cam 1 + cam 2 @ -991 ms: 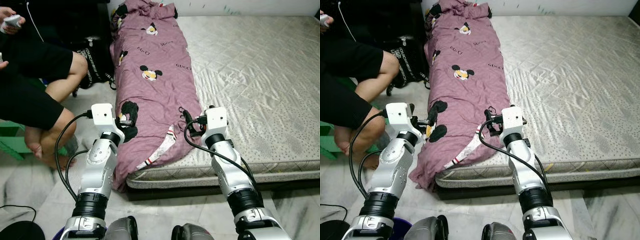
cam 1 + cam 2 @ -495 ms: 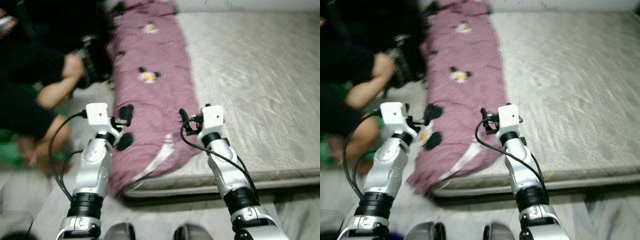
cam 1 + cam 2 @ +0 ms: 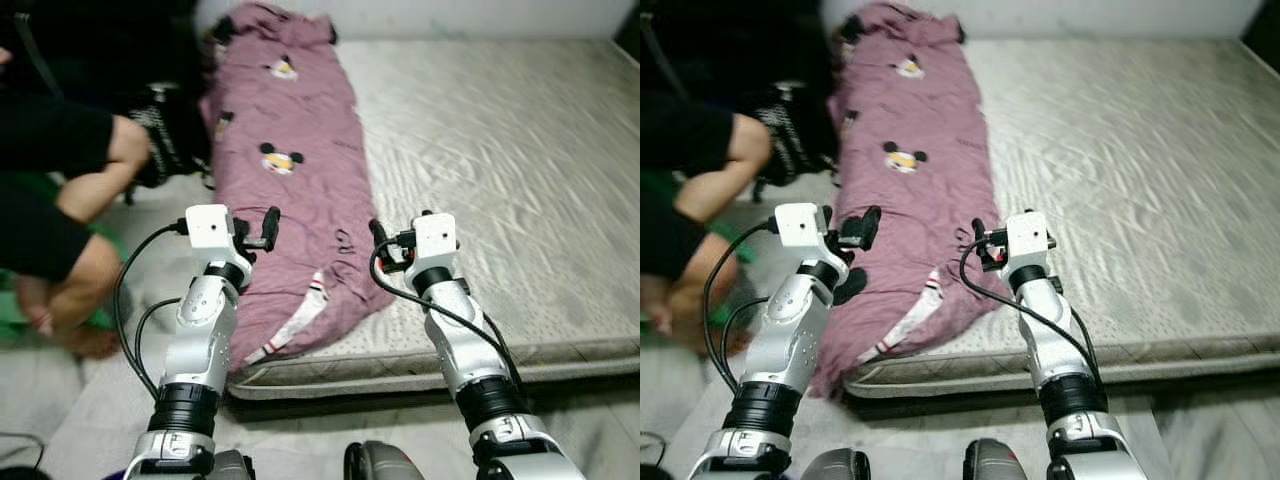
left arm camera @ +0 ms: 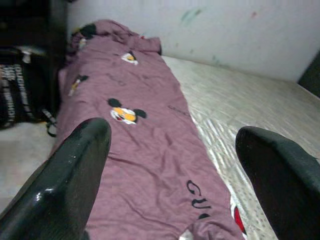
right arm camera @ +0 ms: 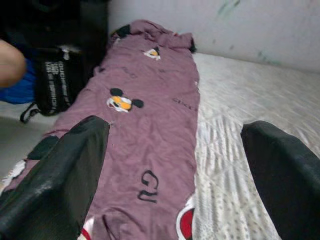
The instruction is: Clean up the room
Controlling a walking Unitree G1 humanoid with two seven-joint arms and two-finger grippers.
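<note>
A purple blanket point(image 3: 290, 190) printed with cartoon mice lies lengthwise along the left side of a bare grey mattress point(image 3: 500, 170). Its near end droops over the mattress corner. My left gripper point(image 3: 264, 228) hovers open over the blanket's left edge, with nothing between its fingers point(image 4: 75, 170). My right gripper point(image 3: 379, 240) is open too, just above the blanket's right edge near the mattress front. In the right wrist view the blanket point(image 5: 145, 140) stretches away between the two spread fingers point(image 5: 65, 180).
A person sits on a low green stool at the left, bare knee point(image 3: 125, 145) and foot point(image 3: 60, 320) close to my left arm. A black bag point(image 3: 165, 140) with white lettering leans by the bed's left side. A pale wall point(image 4: 225, 30) runs behind the mattress head.
The camera has moved and the whole scene has shifted a little; the picture was blurred half a second ago. Both grippers stay open over the blanket's near end.
</note>
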